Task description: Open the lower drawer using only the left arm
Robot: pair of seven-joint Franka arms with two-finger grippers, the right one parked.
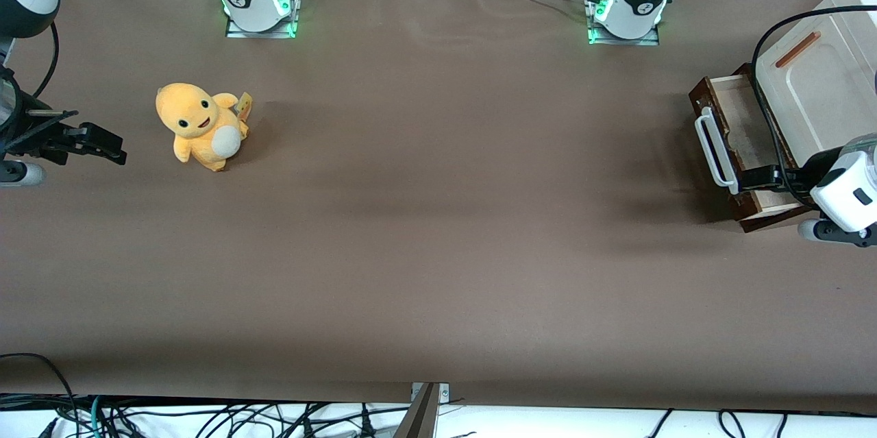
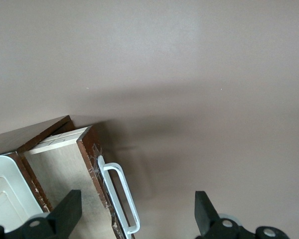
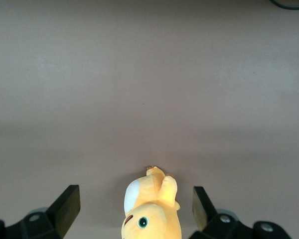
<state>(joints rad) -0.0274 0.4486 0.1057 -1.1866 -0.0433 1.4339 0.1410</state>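
The lower drawer (image 1: 738,124) stands pulled out from the cabinet (image 1: 822,92) at the working arm's end of the table, its pale beige inside (image 2: 60,174) showing. A white loop handle (image 1: 711,150) (image 2: 122,197) runs across its dark brown front (image 2: 93,162). The left arm (image 1: 849,191) reaches over the drawer's end nearer the front camera. My gripper (image 1: 759,177) (image 2: 137,215) hangs above the drawer, close to the handle, and is open. One black finger (image 2: 70,209) is over the drawer's inside, the other (image 2: 205,211) over bare table, with the handle between them and untouched.
The cabinet has a cream panel with a slim orange-brown handle (image 1: 798,49) above the drawer. A yellow plush toy (image 1: 202,126) stands toward the parked arm's end of the table. The arm's black cable (image 1: 767,102) loops over the drawer and cabinet. The brown table (image 1: 445,219) spreads in front of the drawer.
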